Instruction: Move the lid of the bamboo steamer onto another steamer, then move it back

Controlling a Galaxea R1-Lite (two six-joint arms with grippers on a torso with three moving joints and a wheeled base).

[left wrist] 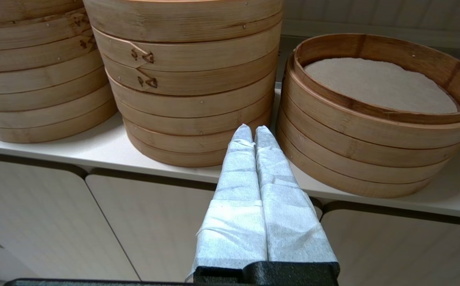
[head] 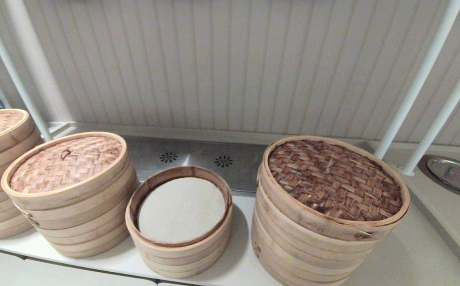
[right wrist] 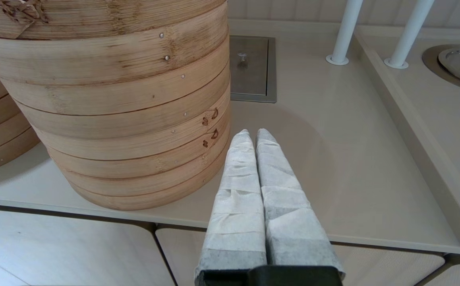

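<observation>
The head view alone shows the whole bamboo steamer lid point(head: 65, 163), left of centre, capping its stack beside the uncovered short steamer point(head: 179, 222). Only the wrist views show the left gripper point(left wrist: 252, 133) and right gripper point(right wrist: 252, 136), each clenched empty at frame centre.

The head view looks down from above onto the counter point(head: 107, 260). Both wrist views sit low before its near edge, facing inward; head and left wrist views share the open steamer point(head: 179, 222).
</observation>
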